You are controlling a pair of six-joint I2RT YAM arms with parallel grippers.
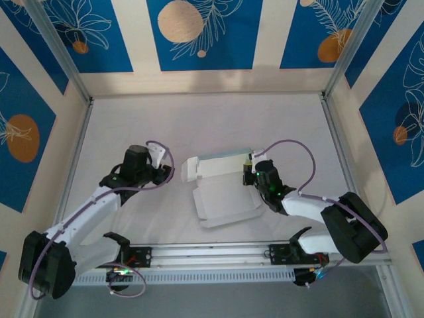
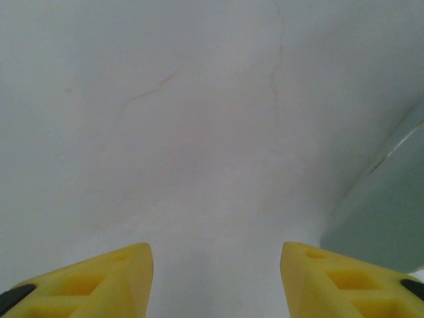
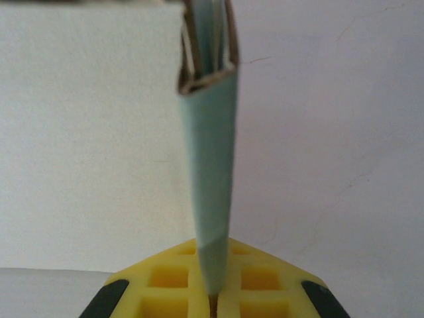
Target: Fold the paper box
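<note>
You have the box (image 1: 222, 199) half-folded in the middle of the bench (image 1: 132, 126). Its white face is up, the near panel lies flat, and the far wall is raised with a mint-green edge showing. A white flap juts from its left end. Its right end, green and doubled over, sits pinched in the right end effector (image 3: 215, 299).

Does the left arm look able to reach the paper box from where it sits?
Probably yes. The left arm has its jaws open just beside the paper box, with only bare table between them. The right arm pinches the box's opposite end in its jaws, out of the way.
</note>
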